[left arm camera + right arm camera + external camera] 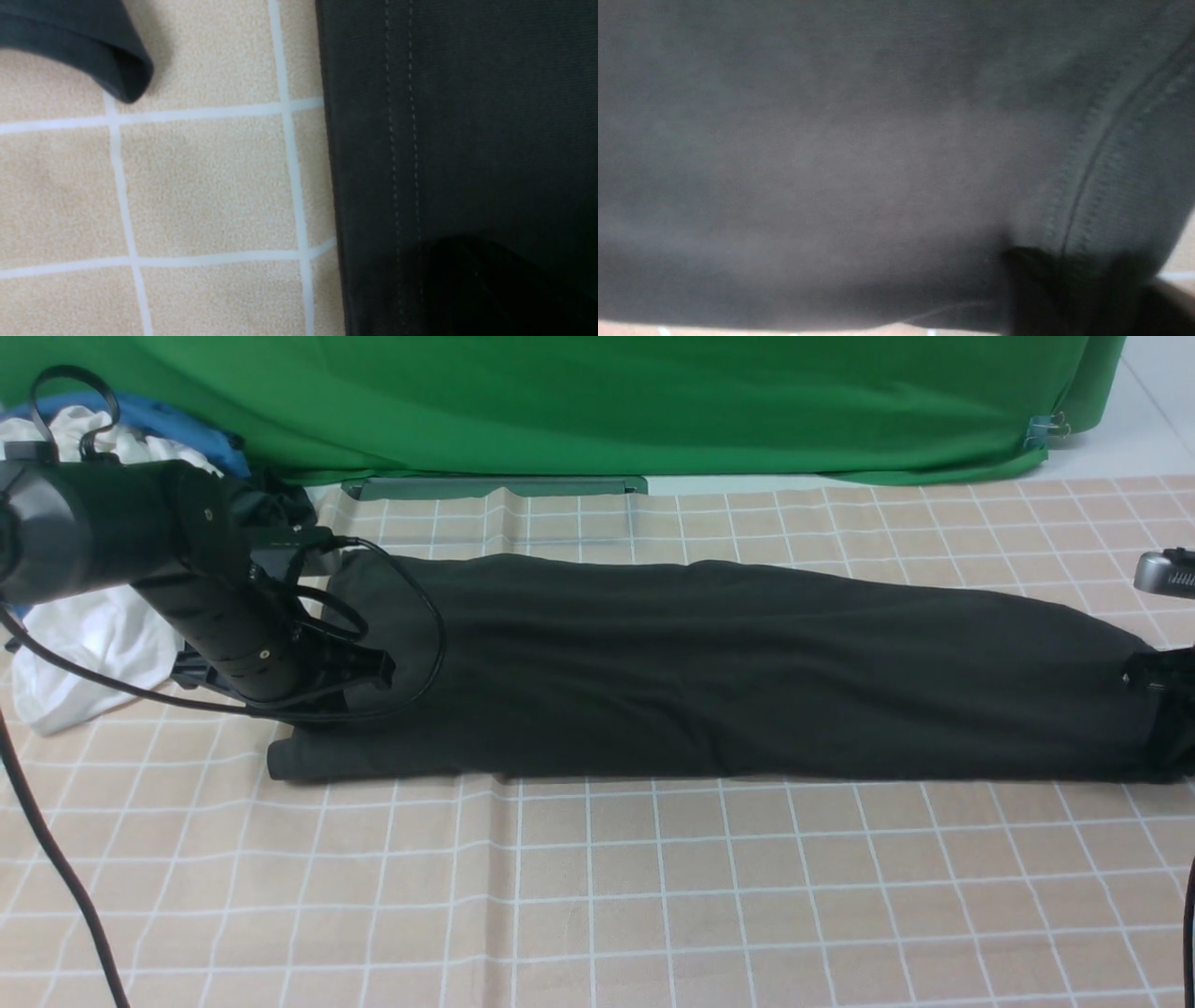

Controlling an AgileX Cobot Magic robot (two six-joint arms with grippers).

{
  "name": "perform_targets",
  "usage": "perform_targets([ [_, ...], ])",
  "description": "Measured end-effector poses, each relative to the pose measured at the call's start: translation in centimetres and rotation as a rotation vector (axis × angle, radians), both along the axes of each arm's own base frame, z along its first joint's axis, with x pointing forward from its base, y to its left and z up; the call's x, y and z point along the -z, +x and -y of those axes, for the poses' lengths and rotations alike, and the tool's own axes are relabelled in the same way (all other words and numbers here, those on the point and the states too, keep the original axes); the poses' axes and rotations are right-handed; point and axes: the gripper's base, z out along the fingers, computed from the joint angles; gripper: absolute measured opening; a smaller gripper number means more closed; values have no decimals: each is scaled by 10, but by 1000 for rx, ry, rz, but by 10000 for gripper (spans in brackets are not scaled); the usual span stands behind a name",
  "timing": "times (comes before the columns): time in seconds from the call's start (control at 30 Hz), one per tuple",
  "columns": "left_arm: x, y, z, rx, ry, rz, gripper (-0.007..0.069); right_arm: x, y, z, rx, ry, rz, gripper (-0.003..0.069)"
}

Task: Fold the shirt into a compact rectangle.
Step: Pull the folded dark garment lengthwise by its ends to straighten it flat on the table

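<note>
Both jaws of the left pincer (369, 672) are pressed tight together. It sits low over the left end of the shirt (728, 672). I cannot tell if any cloth is caught in it.

The right pincer (1167, 709) is down at the right end of the shirt, at the very edge of the front view. It is partly open, but dark against dark cloth, so I cannot tell if it holds anything.

The shirt is black. It lies flat in one long strip across the checked tablecloth (597, 896), from left to right. In the left wrist view, its edge has two lines of stitches. A folded bit of black cloth (93, 56) lies a little apart from that edge.

A white garment (84, 644) lies in a heap on the left, partly behind the left arm. A green cloth (597, 401) hangs at the back.
</note>
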Motion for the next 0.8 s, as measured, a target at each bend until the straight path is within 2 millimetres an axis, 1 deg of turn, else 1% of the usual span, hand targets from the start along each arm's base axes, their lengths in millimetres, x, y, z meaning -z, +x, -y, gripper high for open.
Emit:
perform_targets([
  [0.03, 0, 0, 0, 0, 0, 0, 17, -2, 0, 0, -12, 0, 6, 99],
  [0.07, 0, 0, 0, 0, 0, 0, 17, -4, 1, 0, -23, 0, 10, 88],
  [0.3, 0, 0, 0, 0, 0, -3, 17, -30, -5, 7, -75, -100, 1, 88],
  [0.57, 2, -2, 0, 4, 1, -28, 17, -30, -8, 11, -85, -140, -43, 92],
  [0.63, 2, -3, 0, 5, 1, -39, 17, -30, -8, 11, -80, -143, -42, 117],
  [0.67, 1, -4, 0, 6, 0, -41, 17, -30, -8, 12, -68, -145, -42, 147],
  [0.73, -4, -6, 0, 8, -1, -41, 17, -33, -7, 13, -31, -157, -40, 237],
  [0.77, -9, -7, 0, 9, -2, -32, 17, -36, -4, 14, -5, -167, -26, 314],
  [0.8, -13, -8, 0, 9, -3, -22, 17, -37, -3, 15, -1, -168, -23, 328],
])
